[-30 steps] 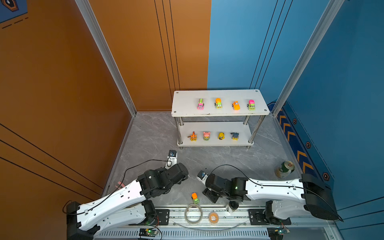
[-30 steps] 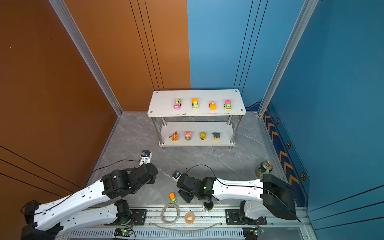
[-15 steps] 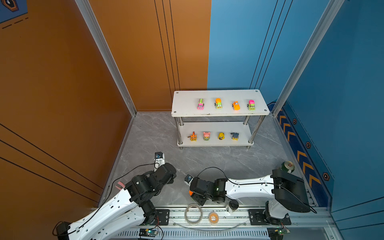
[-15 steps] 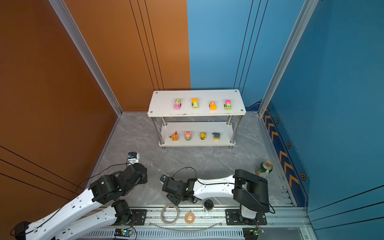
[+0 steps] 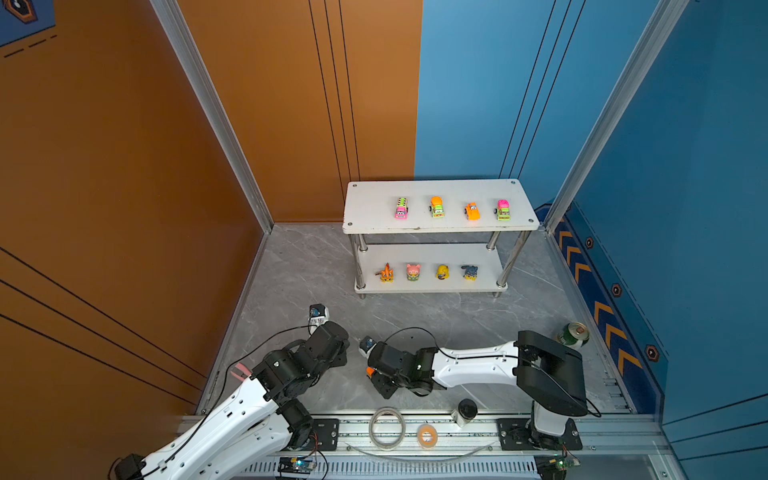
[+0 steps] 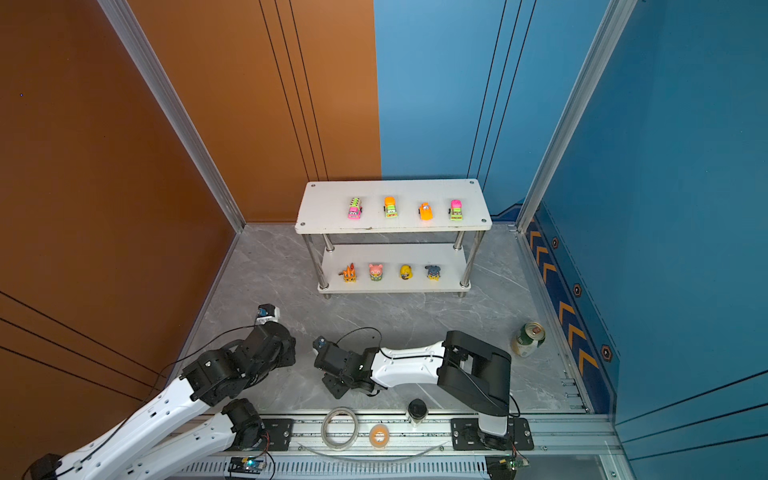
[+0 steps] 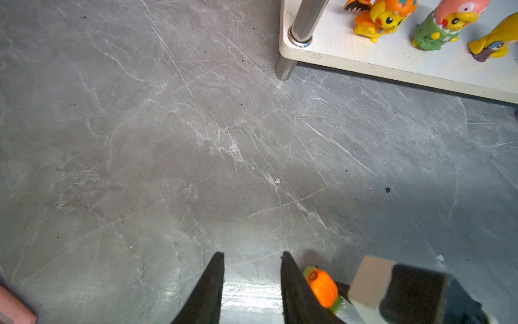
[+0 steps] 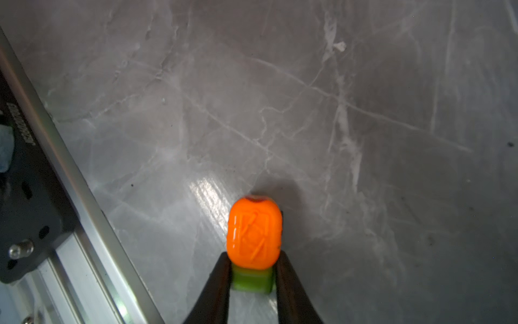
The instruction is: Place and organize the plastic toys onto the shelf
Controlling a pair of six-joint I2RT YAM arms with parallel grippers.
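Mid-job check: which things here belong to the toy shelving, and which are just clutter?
Job: shelf; on top, pink car, orange-roofed car, orange car, pink-roofed car; below, orange figurine, pink figurine, yellow figurine, blue-grey figurine; orange-and-green car in right gripper.
Clutter: green can; clear tape ring; orange tape roll; black-capped cylinder.

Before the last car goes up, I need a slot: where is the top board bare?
Widest: the left end of the top board, between its edge and the pink car. Tighter around the middle cars and right of the end car. Behind the row is bare too.
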